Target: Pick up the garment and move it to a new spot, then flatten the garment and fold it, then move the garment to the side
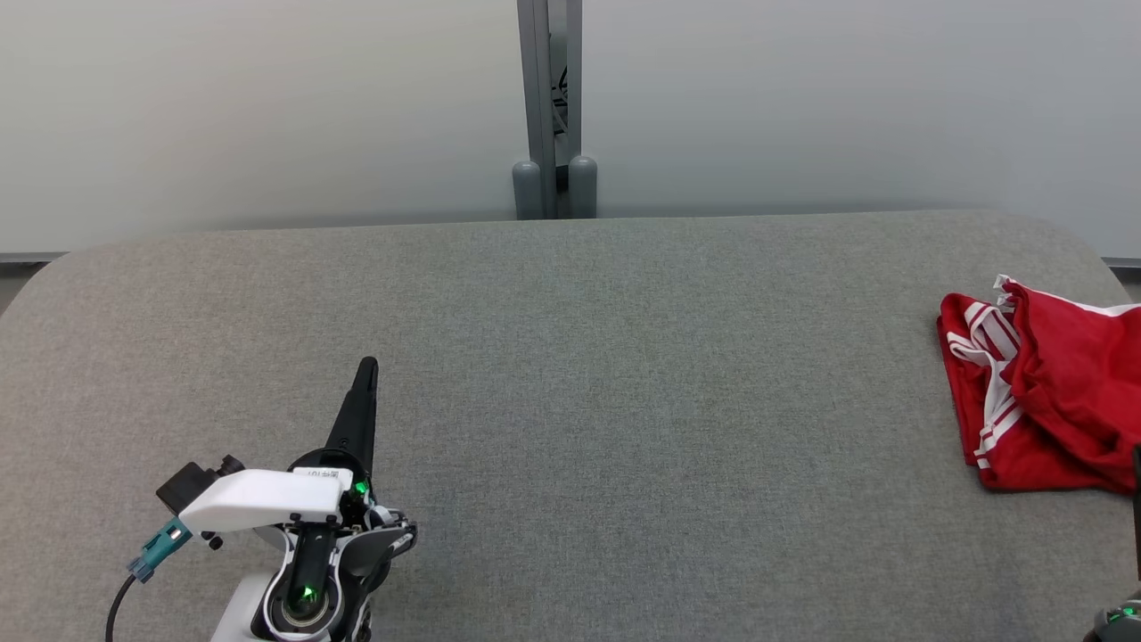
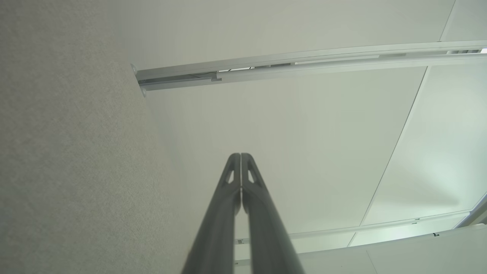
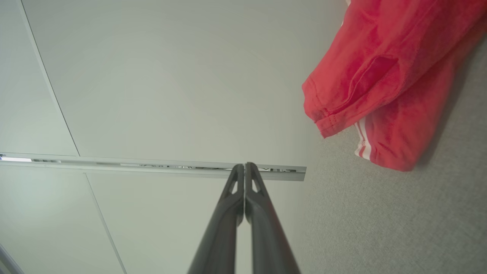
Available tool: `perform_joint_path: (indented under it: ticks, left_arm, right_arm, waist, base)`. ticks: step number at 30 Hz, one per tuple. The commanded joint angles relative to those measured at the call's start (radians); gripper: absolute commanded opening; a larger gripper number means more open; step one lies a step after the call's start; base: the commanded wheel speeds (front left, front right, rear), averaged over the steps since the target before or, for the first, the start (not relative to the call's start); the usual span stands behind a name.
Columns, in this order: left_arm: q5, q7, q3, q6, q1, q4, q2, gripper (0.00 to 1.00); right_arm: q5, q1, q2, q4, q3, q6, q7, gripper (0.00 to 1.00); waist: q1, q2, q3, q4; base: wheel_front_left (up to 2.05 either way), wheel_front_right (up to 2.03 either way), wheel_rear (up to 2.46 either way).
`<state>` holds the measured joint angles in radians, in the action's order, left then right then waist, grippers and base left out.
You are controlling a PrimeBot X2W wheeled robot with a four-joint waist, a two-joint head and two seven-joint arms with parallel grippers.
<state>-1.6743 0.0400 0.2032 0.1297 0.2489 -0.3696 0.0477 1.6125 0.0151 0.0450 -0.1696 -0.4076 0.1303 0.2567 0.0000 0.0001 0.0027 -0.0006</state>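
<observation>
Left gripper (image 1: 367, 366) and right gripper (image 3: 244, 165) are pinched closed, empty. I'd open the right wide and grab the garment's (image 1: 1043, 401) bunched fold, mid-right.

One garment (image 1: 1052, 401), one table (image 1: 570, 374), one left tool (image 2: 241, 156), one right tool (image 3: 244, 166)

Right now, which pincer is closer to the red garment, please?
The right pincer: the red garment lies beside it, while the left pincer sits far off.

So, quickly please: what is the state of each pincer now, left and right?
Left pincer: closed, holding nothing.
Right pincer: closed, holding nothing; the red fabric garment with white stripes lies apart from it.
</observation>
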Motion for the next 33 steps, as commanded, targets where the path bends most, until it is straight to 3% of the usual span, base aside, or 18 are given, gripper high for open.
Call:
perform_joint_path:
  ticks: [1,33]
  left_arm:
    - [-0.001,0.000,-0.001,0.004,0.006,-0.001,0.005,0.00]
    - [-0.001,0.000,-0.001,0.004,0.006,-0.001,0.005,0.00]
  right_arm:
    - [0.003,0.009,0.010,0.007,0.000,0.001,0.005,0.00]
    - [0.003,0.009,0.010,0.007,0.000,0.001,0.005,0.00]
  waist:
    - [0.0000,-0.0001,0.000,0.000]
    - [0.0000,-0.0001,0.000,0.000]
  base:
    - [0.00,0.00,0.00]
    - [0.00,0.00,0.00]
